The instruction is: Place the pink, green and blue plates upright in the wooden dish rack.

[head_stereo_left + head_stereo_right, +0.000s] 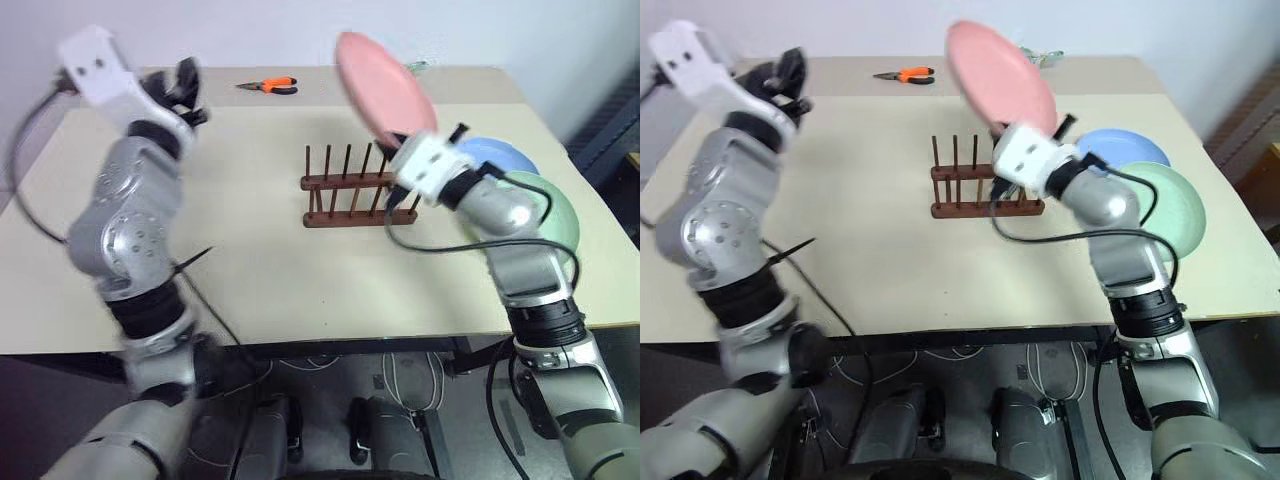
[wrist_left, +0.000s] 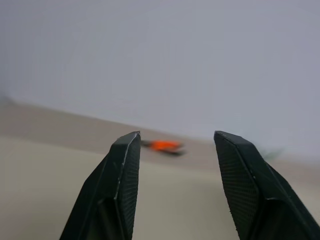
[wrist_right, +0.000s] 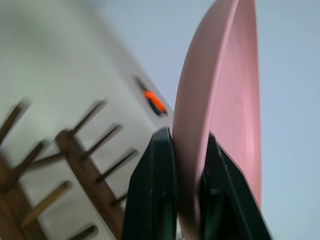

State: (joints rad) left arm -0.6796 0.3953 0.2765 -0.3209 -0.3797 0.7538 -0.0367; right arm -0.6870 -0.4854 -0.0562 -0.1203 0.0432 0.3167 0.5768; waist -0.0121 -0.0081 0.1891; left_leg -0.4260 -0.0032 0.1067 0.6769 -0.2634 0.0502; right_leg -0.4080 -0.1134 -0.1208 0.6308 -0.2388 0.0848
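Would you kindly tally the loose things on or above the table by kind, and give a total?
Plates: 3 (pink plate, blue plate, green plate)
Dish racks: 1 (wooden dish rack)
Pliers: 1 (orange-handled pliers)
Packets: 1 (greenish clear packet)
Total: 6

No text anywhere that I can read

Checked all my views: the round matte pink plastic plate (image 3: 220, 100) is plain, same for the light blue plate (image 1: 497, 155) and the pale green plate (image 1: 555, 215). The dark brown wooden peg rack (image 1: 350, 190) and the beige tabletop (image 1: 250, 230) carry no labels, brands or numbers either.
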